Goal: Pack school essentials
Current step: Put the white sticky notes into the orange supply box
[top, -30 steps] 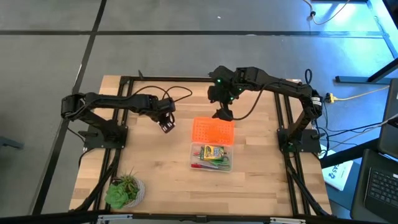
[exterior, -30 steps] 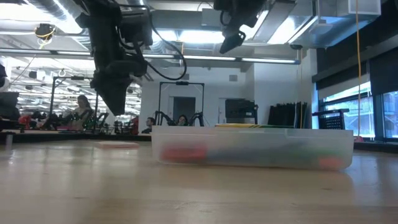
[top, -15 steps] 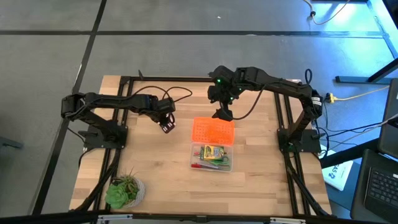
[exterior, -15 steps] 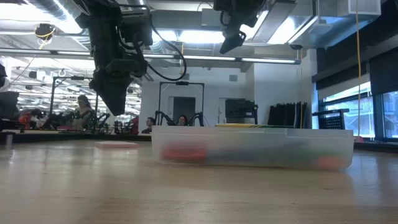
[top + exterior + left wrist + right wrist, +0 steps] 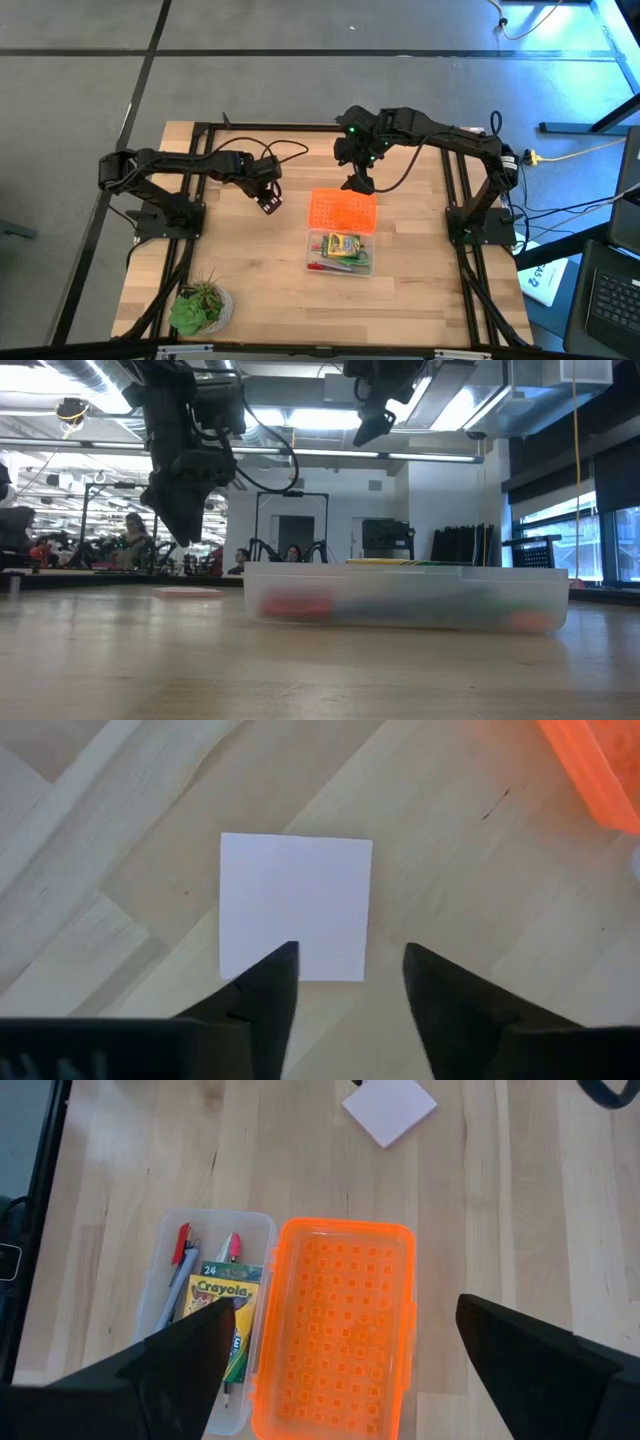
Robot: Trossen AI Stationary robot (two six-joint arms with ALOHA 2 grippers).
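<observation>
Light wooden boards make the table (image 5: 260, 270), which stands on a grey floor inside a black frame. Near the middle of it lies a clear plastic box (image 5: 341, 252) with its orange perforated lid (image 5: 342, 210) open and lying flat beside it, toward the far side of the table. In the right wrist view the box (image 5: 207, 1330) holds a yellow-green crayon box (image 5: 228, 1315), and beside it some thin pens or pencils with red ends; the other things inside are too crowded to tell one from another. The low view shows the box (image 5: 405, 597) only as a cloudy wall with red and green shapes behind it.

A pale square note pad (image 5: 295, 906) lies flat on the bare wood, outside the box and some way from a corner of the orange lid (image 5: 598, 770). The right wrist view shows the same pad (image 5: 389, 1104) well apart from the box, beyond the lid (image 5: 340, 1327).

The left claw (image 5: 269, 202) hangs above the note pad with its two dark fingers (image 5: 262, 1000) apart and empty, one fingertip over the near edge of the pad. The right claw (image 5: 359, 182) waits raised above the far edge of the lid, its fingers (image 5: 535, 1355) spread wide with nothing between them.

A green potted plant (image 5: 198, 305) stands at the near left corner of the table.
</observation>
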